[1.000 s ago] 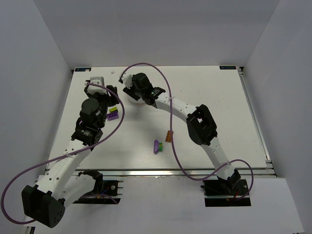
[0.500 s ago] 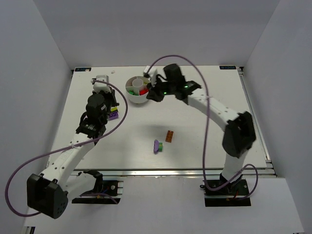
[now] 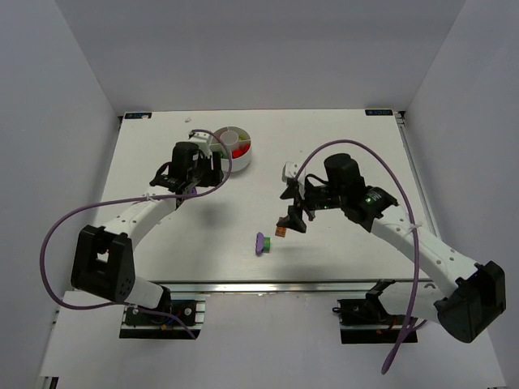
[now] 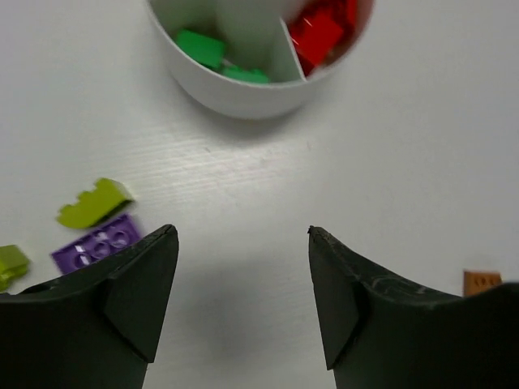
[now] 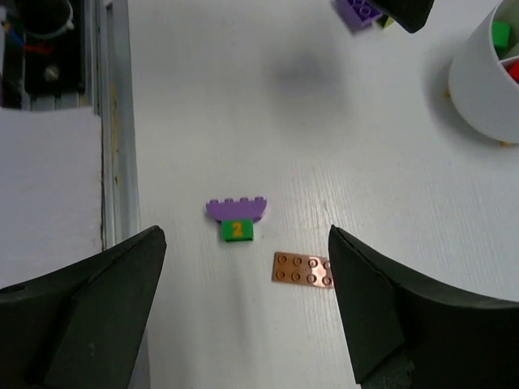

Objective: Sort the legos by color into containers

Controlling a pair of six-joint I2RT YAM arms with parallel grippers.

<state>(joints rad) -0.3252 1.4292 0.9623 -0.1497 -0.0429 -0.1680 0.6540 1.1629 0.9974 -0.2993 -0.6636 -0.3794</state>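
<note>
Parted fingers (image 4: 122, 308) hover near white dish (image 4: 243, 93) holding green legos (image 4: 201, 47), red legos (image 4: 318, 32).

Left gripper (image 4: 241, 232): jaws wide apart, upper left of centre in top view. Right gripper (image 5: 246, 232): jaws wide apart, mid-frame. Both arms extended.

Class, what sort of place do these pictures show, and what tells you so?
Probably a robotics lab bench: a left arm and right arm bolted to a white table, plain walls around it, and toy bricks by a divided dish.
</note>
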